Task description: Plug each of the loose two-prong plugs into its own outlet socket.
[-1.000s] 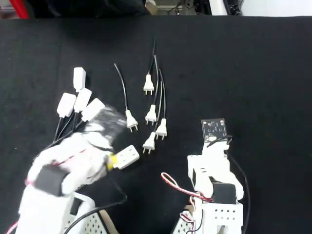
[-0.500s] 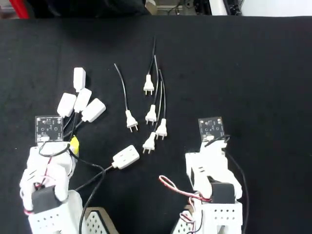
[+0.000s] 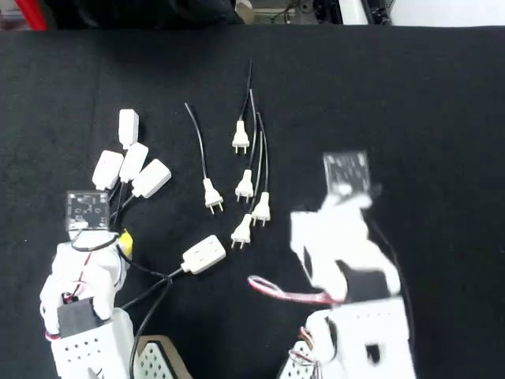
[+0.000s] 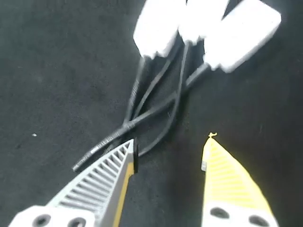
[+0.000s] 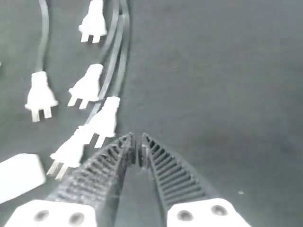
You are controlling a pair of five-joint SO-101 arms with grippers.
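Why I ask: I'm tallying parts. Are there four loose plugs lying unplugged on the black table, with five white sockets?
No: the high view shows five loose plugs, not four, lying unplugged on the black table, with five white sockets.

I am working over a counter (image 3: pixel 442 118) that is lying under a matte black cloth, and the cloth is running across it from edge to edge, with a few pale specks of lint showing on it. Light is falling fairly evenly over the counter. Beyond the counter's far edge, a red object (image 3: pixel 31 12) is poking in at the left corner. A tan box (image 3: pixel 245 11) is sitting near the middle, and a white surface (image 3: pixel 450 12) is showing toward the right corner, with dark clutter lying between them.
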